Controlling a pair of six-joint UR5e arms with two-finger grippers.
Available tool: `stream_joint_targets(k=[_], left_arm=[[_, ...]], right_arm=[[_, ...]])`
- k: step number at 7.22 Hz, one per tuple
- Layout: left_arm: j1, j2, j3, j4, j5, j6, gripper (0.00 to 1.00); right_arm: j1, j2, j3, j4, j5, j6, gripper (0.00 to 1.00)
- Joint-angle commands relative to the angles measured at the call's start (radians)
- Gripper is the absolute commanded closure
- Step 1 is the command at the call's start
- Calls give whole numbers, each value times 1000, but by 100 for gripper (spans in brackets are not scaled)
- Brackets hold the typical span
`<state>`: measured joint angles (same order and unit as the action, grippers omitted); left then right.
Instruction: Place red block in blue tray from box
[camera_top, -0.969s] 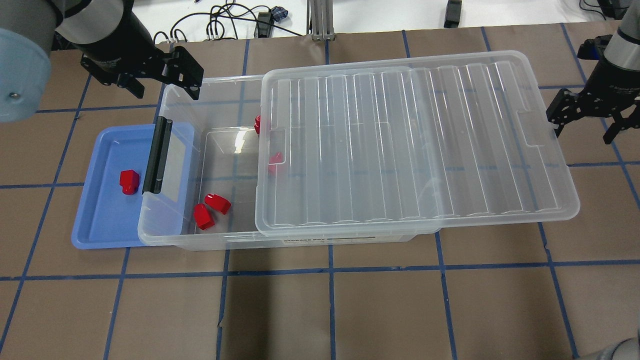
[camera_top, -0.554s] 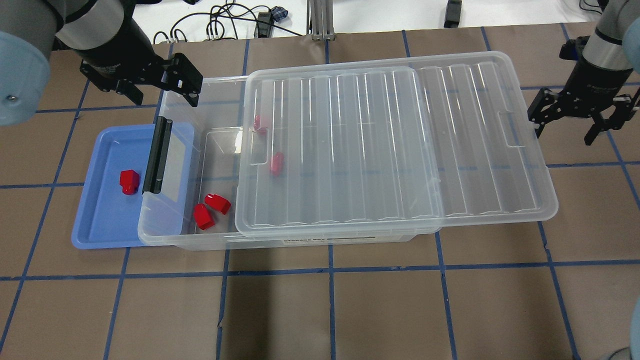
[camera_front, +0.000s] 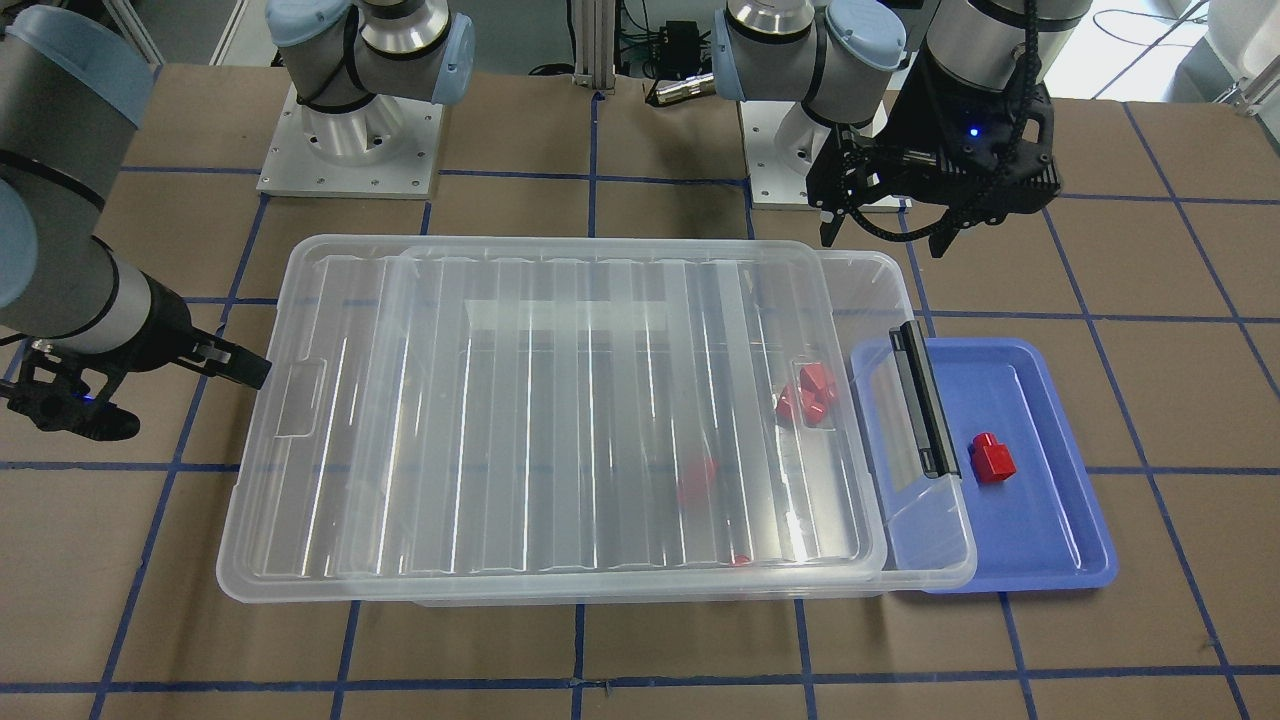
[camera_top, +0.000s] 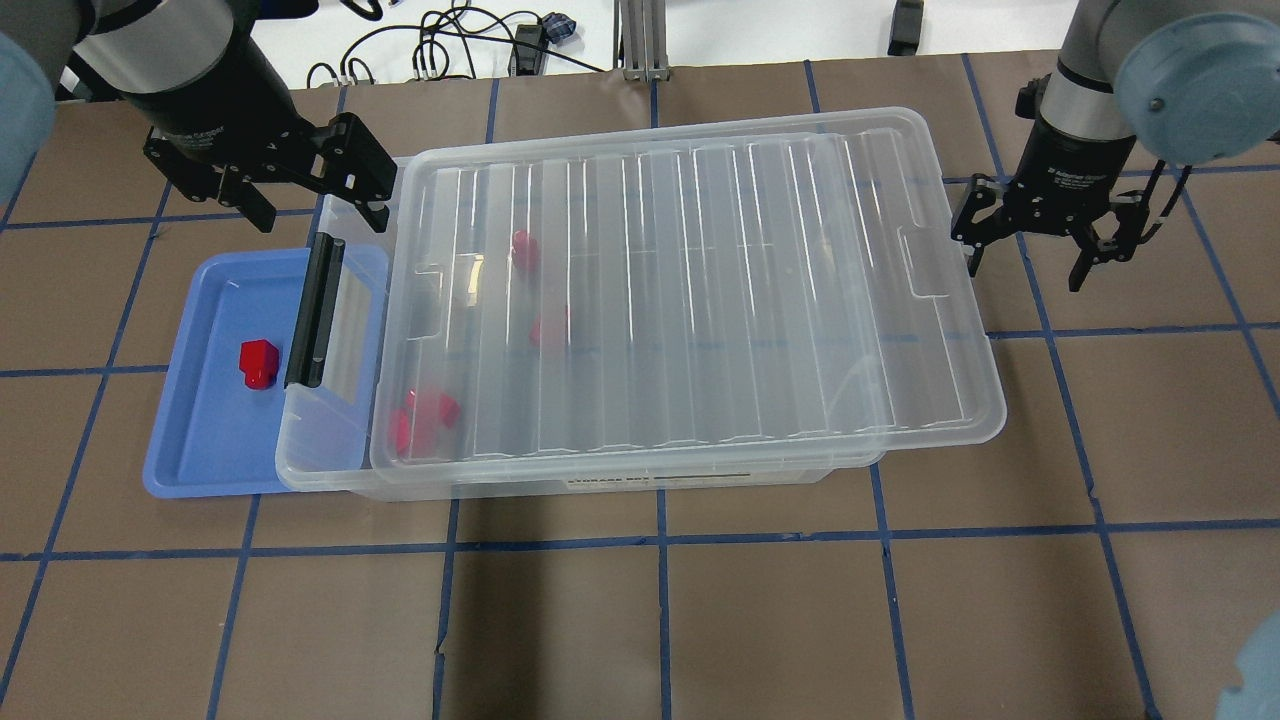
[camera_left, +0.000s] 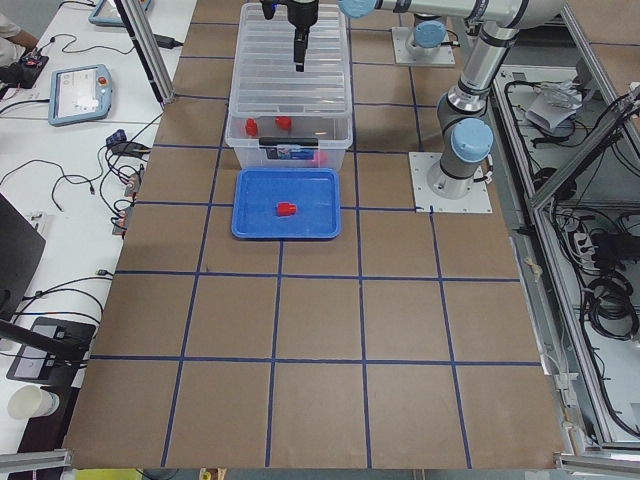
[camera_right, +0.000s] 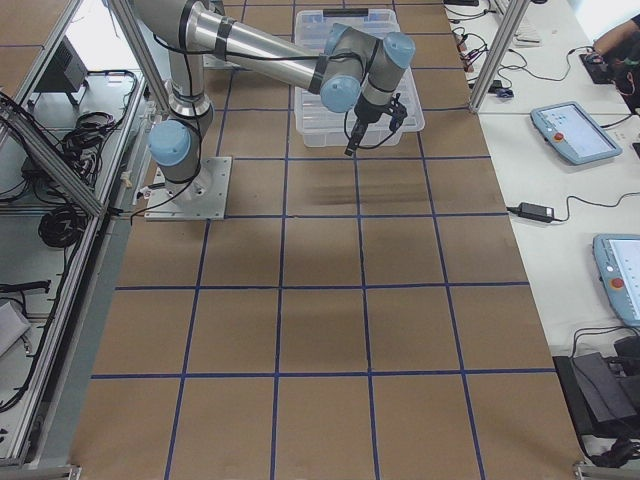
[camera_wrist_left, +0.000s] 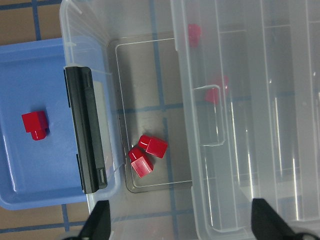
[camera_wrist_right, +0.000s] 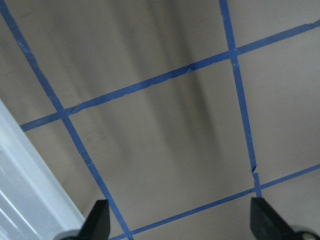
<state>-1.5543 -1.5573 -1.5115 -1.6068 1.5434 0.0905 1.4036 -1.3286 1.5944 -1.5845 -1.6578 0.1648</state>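
The red block (camera_top: 258, 363) lies in the blue tray (camera_top: 200, 450), long axis 12 to 6 in the overhead view, stud toward 6. It sits at about 7 o'clock from the left fingers (camera_top: 318, 205), the nearer pair, spread apart and empty by the 10 o'clock corner of the box (camera_top: 300, 445). The right fingers (camera_top: 1025, 268), also apart and empty, hover over the counter (camera_top: 700, 620) just off the 3 o'clock end of the lid (camera_top: 700, 300), which has slid toward 9 o'clock since a second ago, covering most of the box, while the block has stayed.
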Motion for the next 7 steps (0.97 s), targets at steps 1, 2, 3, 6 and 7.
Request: stream_joint_targets(k=[1, 2, 3, 6, 7], left_arm=[[0, 5, -3, -1, 7, -5, 0], [0, 3, 0, -1, 10, -5, 0], [0, 2, 0, -1, 12, -5, 0], [0, -6, 11, -1, 17, -3, 0], [2, -6, 11, -1, 15, -3, 0]], right_arm=[[41, -3, -1, -2, 13, 22, 0], [49, -1, 1, -2, 15, 22, 0], [55, -3, -1, 0, 27, 38, 0], [67, -3, -4, 0, 39, 56, 0], [71, -3, -4, 1, 50, 56, 0]])
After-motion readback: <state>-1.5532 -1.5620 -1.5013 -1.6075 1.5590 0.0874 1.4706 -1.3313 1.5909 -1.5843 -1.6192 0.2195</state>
